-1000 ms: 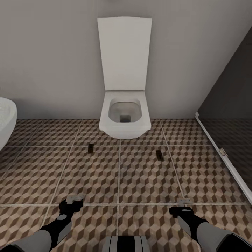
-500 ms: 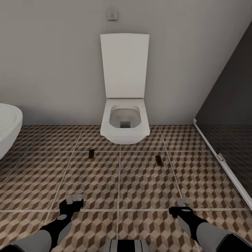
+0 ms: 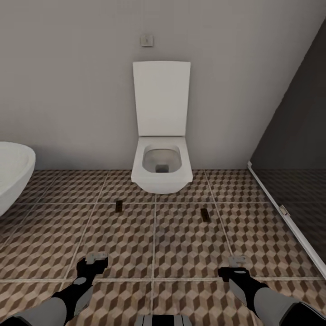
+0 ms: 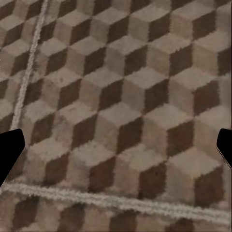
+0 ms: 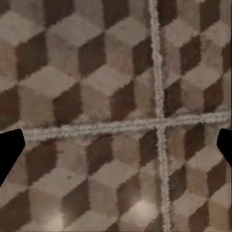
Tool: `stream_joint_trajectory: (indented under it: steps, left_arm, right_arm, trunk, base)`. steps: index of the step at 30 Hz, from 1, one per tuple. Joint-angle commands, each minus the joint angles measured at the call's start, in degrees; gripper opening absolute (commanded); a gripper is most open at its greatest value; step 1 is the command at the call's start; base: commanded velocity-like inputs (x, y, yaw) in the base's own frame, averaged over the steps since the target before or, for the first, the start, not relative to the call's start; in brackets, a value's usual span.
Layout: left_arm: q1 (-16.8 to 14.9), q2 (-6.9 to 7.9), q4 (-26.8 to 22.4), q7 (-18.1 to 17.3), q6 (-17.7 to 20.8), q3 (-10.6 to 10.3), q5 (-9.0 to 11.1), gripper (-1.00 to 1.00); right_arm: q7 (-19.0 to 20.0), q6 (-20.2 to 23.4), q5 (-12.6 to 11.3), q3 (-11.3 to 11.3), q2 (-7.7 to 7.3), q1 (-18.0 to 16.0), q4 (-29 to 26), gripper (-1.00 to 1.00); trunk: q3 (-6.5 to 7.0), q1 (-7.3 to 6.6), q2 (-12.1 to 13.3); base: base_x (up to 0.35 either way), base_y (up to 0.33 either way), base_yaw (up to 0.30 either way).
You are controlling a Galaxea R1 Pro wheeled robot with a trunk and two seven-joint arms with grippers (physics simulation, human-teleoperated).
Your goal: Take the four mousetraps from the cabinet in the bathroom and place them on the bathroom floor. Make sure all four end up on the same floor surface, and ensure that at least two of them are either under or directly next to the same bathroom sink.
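Two mousetraps lie flat on the cube-patterned bathroom floor [image 3: 181,244], one [image 3: 119,206] to the front left of the toilet and one [image 3: 205,214] to its front right. My left gripper [image 3: 96,259] hovers low over the tiles, nearer to me than the left trap and well short of it. My right gripper [image 3: 236,262] hangs the same way, short of the right trap. Both wrist views look straight down at bare tiles, the left gripper [image 4: 116,150] and right gripper [image 5: 116,150] spread wide with nothing between the dark fingertips. The cabinet is out of view.
A white wall-hung toilet [image 3: 161,167] with its lid up stands against the grey wall, a flush plate [image 3: 146,40] above it. A white rounded sink juts in at the left. A dark glass partition [image 3: 294,181] with a white base rail closes the right side.
The whole picture has shifted: the toilet now looks smaller and lower and the flush plate has come into view, so the camera has backed away. The traps and both grippers keep their places.
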Motion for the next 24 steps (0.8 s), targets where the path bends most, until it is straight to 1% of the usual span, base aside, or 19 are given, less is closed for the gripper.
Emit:
stream_joint_trajectory:
  steps: [1,24]
  left_arm:
    - [-0.01,0.03,-0.04,0.3,-0.09,-0.49,0.31,1.0]
    - [-0.01,0.08,-0.11,0.05,0.88,-0.61,0.4,1.0]
  right_arm:
    - [-0.29,0.26,-0.41,0.49,-0.04,0.01,-0.17,1.0]
    - [-0.3,0.27,-0.31,0.67,0.25,0.01,-0.17,1.0]
  trunk:
    - [0.19,-0.03,0.0]
    - [5.28,-0.63,0.31]
  base:
    - [0.0,0.0,0.0]
    - [0.0,0.0,0.0]
